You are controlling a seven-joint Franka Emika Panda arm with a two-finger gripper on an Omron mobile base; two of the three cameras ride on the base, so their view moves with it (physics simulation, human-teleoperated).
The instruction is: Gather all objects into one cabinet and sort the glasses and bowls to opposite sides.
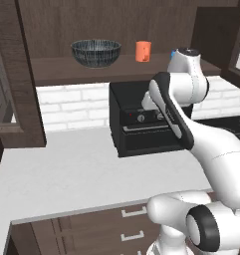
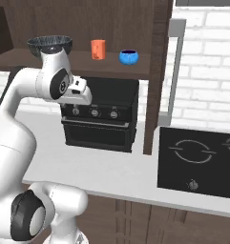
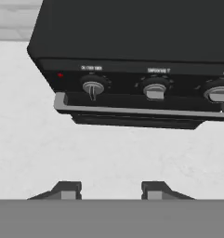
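A dark blue-grey bowl (image 1: pixel 96 52) with fine pale stripes, an orange cup (image 1: pixel 143 51) and a blue item (image 2: pixel 129 57) sit in a dark-brown cabinet (image 1: pixel 66 69) above a black oven (image 2: pixel 99 114) with 3 grey knobs.

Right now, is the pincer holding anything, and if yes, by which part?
Nothing is held. The pincer is open, with only bare counter between its tips, in front of the black toaster oven.
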